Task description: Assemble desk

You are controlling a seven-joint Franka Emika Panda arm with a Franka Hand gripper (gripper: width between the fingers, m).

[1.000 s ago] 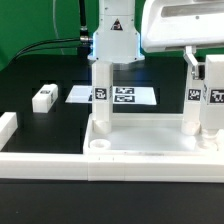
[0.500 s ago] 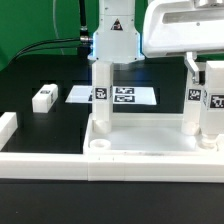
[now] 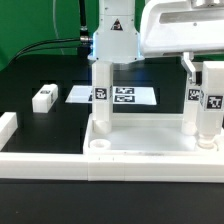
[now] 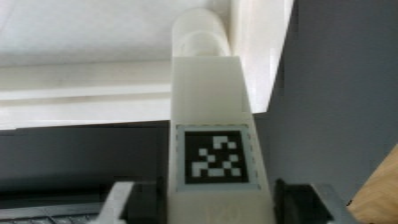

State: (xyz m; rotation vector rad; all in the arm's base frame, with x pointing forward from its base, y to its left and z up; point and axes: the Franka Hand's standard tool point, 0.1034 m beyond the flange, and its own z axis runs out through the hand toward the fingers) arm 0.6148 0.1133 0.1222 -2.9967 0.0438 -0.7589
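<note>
Black matte tabletop (image 3: 40, 125) spreads under everything you see, with a green backdrop (image 3: 20, 25) behind it at the exterior view's left. Your white plastic rectangular desk top (image 3: 150, 150) lies at the front, its raised rim up and 1 smooth round corner socket (image 3: 100, 145) open. 3 white square-section legs stand upright on it: the left leg (image 3: 101, 115), the rear right leg (image 3: 190, 115) and, just beside that, the held leg (image 3: 212, 120). The gripper (image 3: 205, 68) reaches down onto this last one. In your wrist view the gripper (image 4: 214, 205) has its 2 grey fingers (image 4: 121, 205) pressed flat on opposite faces of the held leg (image 4: 214, 100), close to its black-and-white square tag (image 4: 217, 157), so it is clamped firmly. You cannot tell whether that leg's lower end is fully seated. A 4th, the loose leg (image 3: 43, 97), lies on the table well apart toward the exterior view's left. The thin flat marker board (image 3: 135, 96) lies behind the desk top.
</note>
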